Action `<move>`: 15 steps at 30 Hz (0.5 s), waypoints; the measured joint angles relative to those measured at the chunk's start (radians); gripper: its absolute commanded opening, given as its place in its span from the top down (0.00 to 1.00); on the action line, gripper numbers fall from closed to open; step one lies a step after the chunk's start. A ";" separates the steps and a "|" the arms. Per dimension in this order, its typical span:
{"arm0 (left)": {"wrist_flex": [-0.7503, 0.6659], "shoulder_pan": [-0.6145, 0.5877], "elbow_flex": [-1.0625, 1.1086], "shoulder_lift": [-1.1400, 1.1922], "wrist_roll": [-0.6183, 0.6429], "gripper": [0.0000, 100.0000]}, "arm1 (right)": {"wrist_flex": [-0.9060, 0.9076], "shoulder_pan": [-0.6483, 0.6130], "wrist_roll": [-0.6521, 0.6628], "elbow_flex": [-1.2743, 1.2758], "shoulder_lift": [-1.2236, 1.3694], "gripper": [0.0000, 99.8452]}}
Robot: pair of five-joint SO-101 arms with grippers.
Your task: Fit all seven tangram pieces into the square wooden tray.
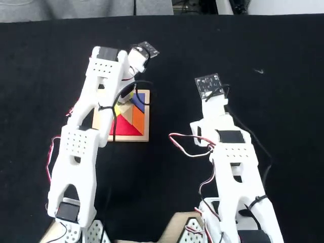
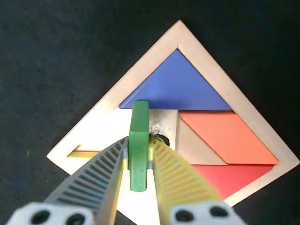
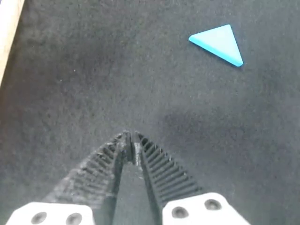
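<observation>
Left gripper (image 2: 139, 141) of mine is clamped on a green piece (image 2: 139, 117), pinched by its flat faces so that it stands on edge between the two ribbed fingers. Seen edge-on like this, I cannot tell its outline.

Directly under the tips lies the tray (image 2: 220, 82), and the green piece hangs over a bare patch (image 2: 165, 125) near its middle. Just beyond the tips sits the blue triangle (image 2: 176, 86), its long side facing me. Off to one side of the patch are the orange parallelogram (image 2: 225, 138) and the red piece (image 2: 229, 176); on the other side a yellow piece (image 2: 86, 153) shows as a sliver.

To seat this well, I judge I should go down slowly, tip the green piece flat rather than drop it on edge, square one side against the blue triangle's long side, and let go only once it rests on the tray floor.

My right gripper (image 3: 129, 138) is pressed shut on nothing above the black cloth (image 3: 70, 93), with the light-blue triangle (image 3: 218, 44) lying well ahead of it, outside the tray.

No print that I can read shows on the pieces or the tray.
</observation>
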 measured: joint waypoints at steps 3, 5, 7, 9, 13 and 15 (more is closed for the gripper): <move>0.046 0.000 -0.072 0.041 0.000 0.97 | -0.005 0.000 0.000 0.000 0.000 0.99; 0.060 0.000 -0.097 0.052 0.002 0.97 | -0.005 0.000 0.000 0.000 0.000 0.99; 0.064 0.000 -0.101 0.052 0.020 0.97 | -0.005 0.000 0.000 0.000 0.000 0.99; 0.064 0.000 -0.101 0.052 0.032 0.97 | -0.005 0.000 0.000 0.000 0.000 0.99; 0.064 0.000 -0.101 0.052 0.038 0.97 | -0.005 0.000 0.000 0.000 0.000 0.99; 0.064 0.000 -0.081 0.041 0.038 0.97 | -0.005 0.000 0.000 0.000 0.000 0.99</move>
